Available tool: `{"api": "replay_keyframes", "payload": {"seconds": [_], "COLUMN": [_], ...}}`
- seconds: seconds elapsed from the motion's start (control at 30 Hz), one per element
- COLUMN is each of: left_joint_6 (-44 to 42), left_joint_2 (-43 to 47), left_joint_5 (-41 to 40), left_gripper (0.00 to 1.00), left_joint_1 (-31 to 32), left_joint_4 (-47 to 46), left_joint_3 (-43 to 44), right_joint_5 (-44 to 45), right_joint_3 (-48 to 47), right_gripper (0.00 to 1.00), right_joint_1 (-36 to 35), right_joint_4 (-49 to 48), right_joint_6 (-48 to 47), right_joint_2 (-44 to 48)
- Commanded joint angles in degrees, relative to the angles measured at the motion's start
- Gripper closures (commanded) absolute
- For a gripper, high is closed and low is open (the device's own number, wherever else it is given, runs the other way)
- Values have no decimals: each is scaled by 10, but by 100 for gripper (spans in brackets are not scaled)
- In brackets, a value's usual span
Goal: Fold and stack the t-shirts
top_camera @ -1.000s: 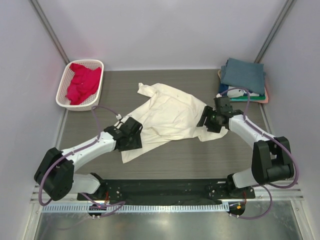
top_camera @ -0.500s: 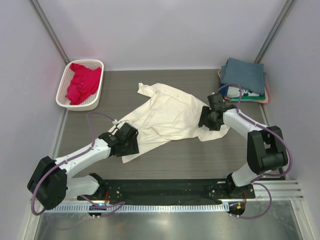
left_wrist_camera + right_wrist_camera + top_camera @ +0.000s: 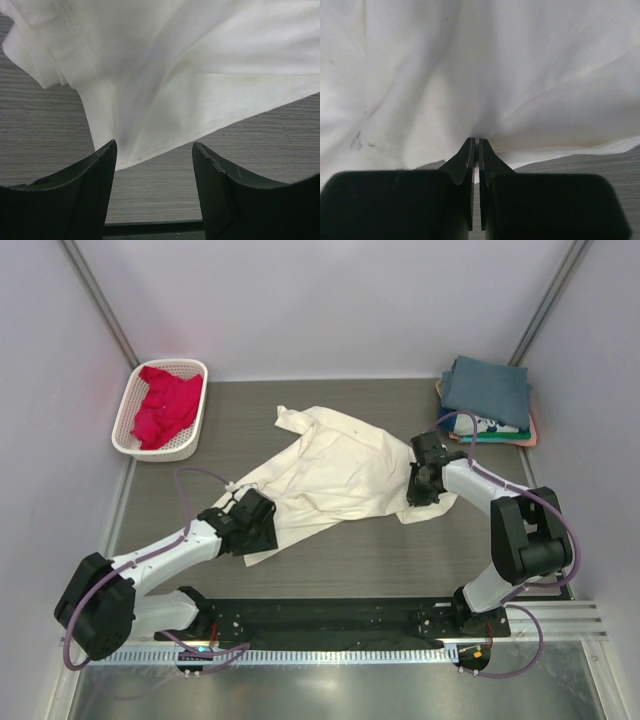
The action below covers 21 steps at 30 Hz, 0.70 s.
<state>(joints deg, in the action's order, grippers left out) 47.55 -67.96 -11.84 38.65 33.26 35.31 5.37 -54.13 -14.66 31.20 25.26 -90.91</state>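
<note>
A large cream t-shirt [image 3: 335,475] lies crumpled across the middle of the table. My right gripper [image 3: 420,483] is shut on that shirt's right edge, and the cloth [image 3: 480,90] puckers into the closed tips [image 3: 476,142]. At the shirt's lower left corner my left gripper [image 3: 262,530] stands open, its fingers [image 3: 97,170] either side of cloth at the hem [image 3: 150,150]. A crimson-pink t-shirt [image 3: 163,405] fills the white basket [image 3: 128,445]. Folded t-shirts [image 3: 487,390] are stacked at the back right, slate-blue on top.
The basket sits at the back left against the wall. The folded stack lies close behind my right arm. A black base plate [image 3: 320,620] runs along the near edge between the arm mounts.
My right gripper has closed on the cream shirt's right edge. My left gripper has shifted a little at the shirt's lower corner and stayed open.
</note>
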Motion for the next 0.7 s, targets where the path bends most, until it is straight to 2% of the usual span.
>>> {"api": "replay_keyframes", "payload": {"seconds": [0.0, 0.2, 0.37, 0.67], "left_joint_6": [2, 20, 68, 104], "left_joint_2": [22, 75, 94, 58], "left_joint_5": [7, 1, -26, -79], "left_gripper": [37, 39, 39, 36], "left_joint_1": [3, 12, 49, 55], "left_joint_4": [-10, 39, 79, 49], "left_joint_3": [-6, 0, -2, -31], "right_joint_5": [14, 27, 28, 11], "right_joint_3": [2, -14, -18, -11], "right_gripper": [94, 99, 99, 99], "right_joint_1": [-4, -4, -4, -4], "right_joint_4": [1, 34, 61, 71], "right_joint_6": [-3, -9, -15, -21], "right_joint_2": [7, 64, 112, 161]}}
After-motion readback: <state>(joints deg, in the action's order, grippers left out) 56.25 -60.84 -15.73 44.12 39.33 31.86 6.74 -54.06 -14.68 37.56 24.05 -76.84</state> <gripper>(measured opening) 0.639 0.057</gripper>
